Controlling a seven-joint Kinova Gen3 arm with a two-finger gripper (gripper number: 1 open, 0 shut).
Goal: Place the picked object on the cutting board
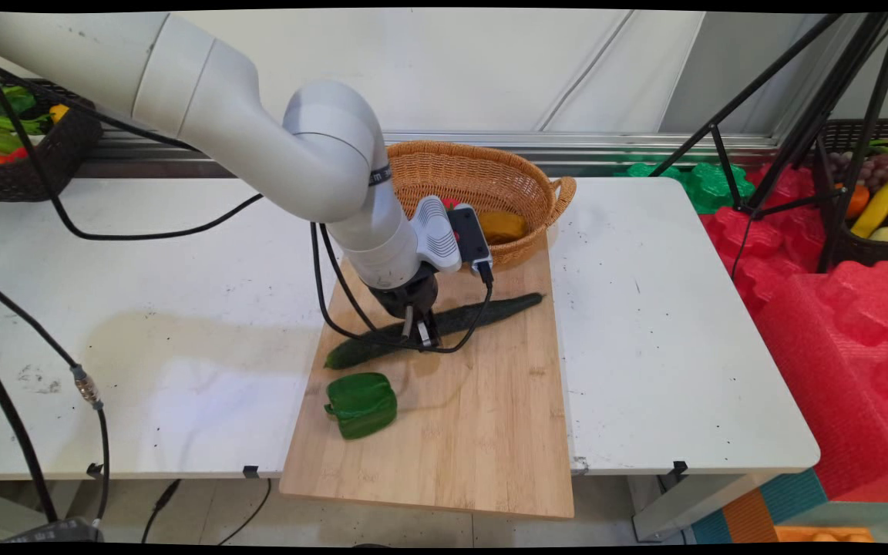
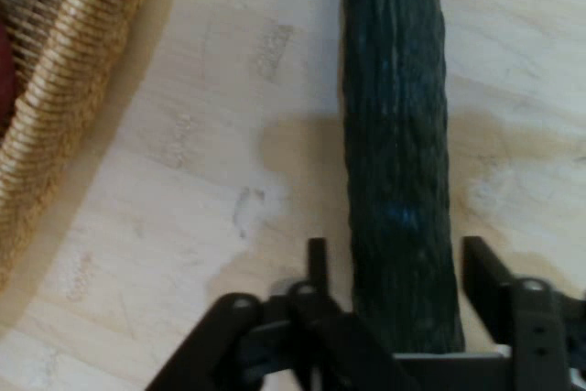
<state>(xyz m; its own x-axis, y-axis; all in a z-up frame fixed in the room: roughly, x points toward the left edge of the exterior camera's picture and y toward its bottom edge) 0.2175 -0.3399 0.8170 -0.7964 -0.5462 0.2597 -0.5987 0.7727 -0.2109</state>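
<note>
A long dark green cucumber point(image 1: 490, 310) lies slantwise on a wooden cutting board point(image 1: 482, 432). My gripper point(image 1: 421, 333) is lowered onto its middle. In the hand view the cucumber point(image 2: 394, 89) runs up the picture, and my gripper point(image 2: 394, 249) is open astride it, one finger on each side with a narrow gap left between each finger and the skin. A green bell pepper point(image 1: 361, 404) lies on the board, nearer the front and to the left of the gripper.
A wicker basket point(image 1: 482, 173) stands at the board's far end with a yellow-orange item point(image 1: 502, 225) inside; its rim point(image 2: 64, 70) shows in the hand view. Black cables hang by the gripper. A tripod and red foam stand to the right of the table.
</note>
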